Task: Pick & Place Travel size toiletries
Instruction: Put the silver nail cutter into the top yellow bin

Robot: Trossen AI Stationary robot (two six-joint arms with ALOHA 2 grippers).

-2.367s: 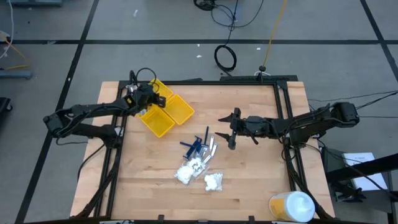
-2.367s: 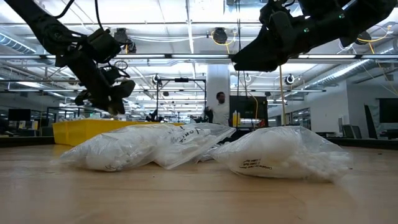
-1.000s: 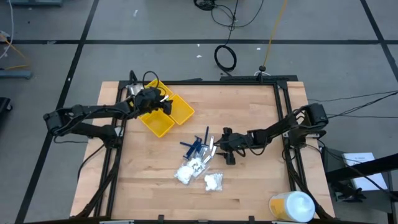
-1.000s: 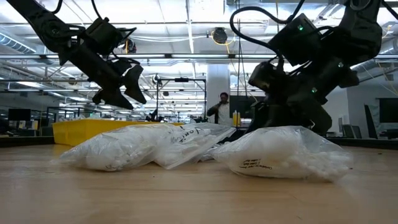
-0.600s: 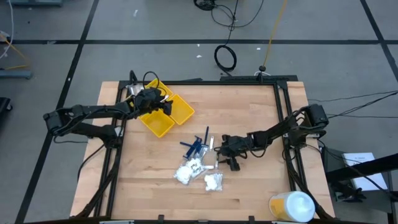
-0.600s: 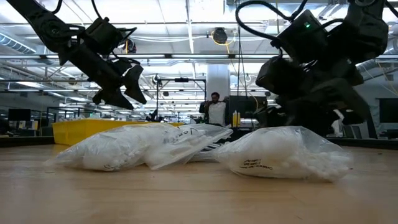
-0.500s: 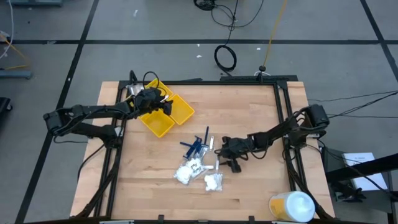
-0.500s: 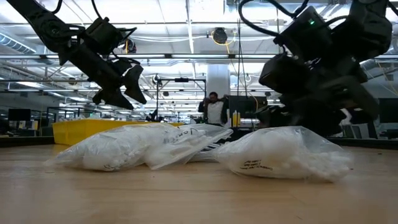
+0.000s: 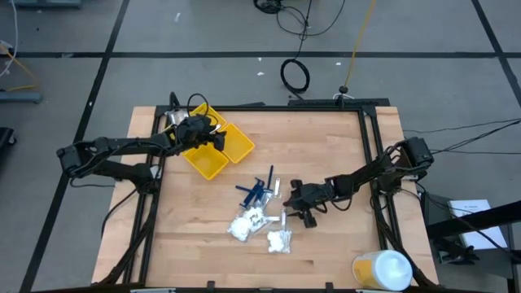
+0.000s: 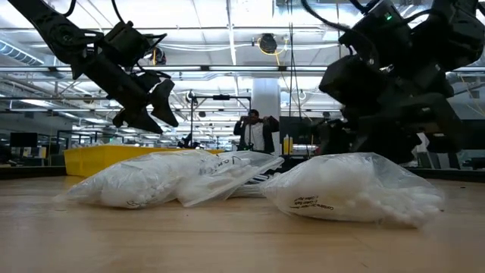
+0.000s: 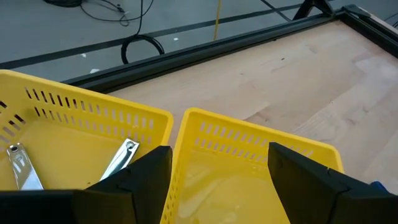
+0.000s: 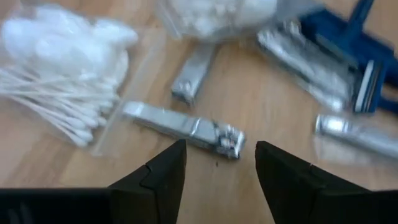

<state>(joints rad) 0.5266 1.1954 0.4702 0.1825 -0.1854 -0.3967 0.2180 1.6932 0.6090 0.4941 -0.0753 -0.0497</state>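
The right hand [image 9: 294,210] hangs low over the wooden tabletop [image 9: 326,146], fingers spread above a flat silvery metal piece [image 12: 181,129] without touching it. Left of it lie dark blue sticks [image 9: 254,190] and clear bags of white fluffy lumps [image 9: 279,239]. The left hand [image 9: 213,130], fingers spread and empty, hovers over the yellow compartment tray [image 9: 238,145] at the far left.
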